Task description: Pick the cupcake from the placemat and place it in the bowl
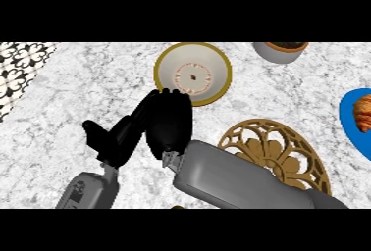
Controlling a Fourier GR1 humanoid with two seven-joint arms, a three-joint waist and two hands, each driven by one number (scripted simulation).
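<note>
cupcake point(193, 77) held in right hand | right hand point(169, 122) just below bowl rim, fingers curled around cupcake | left hand point(116, 139) beside it, fingers relaxed | gold openwork placemat point(279, 147) (partly under right forearm) | croissant point(362, 113) on blue plate point(349, 125), right edge

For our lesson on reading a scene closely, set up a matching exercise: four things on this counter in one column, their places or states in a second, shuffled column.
Things:
1. cupcake
2. placemat
3. blue plate
4. right hand

Places or states:
A. partly under the right forearm, nothing on it
B. at the view's right edge, holding a pastry
C. in the right hand's grasp
D. closed around the cupcake, just below the bowl's rim

Pairs: 1-C, 2-A, 3-B, 4-D
</note>
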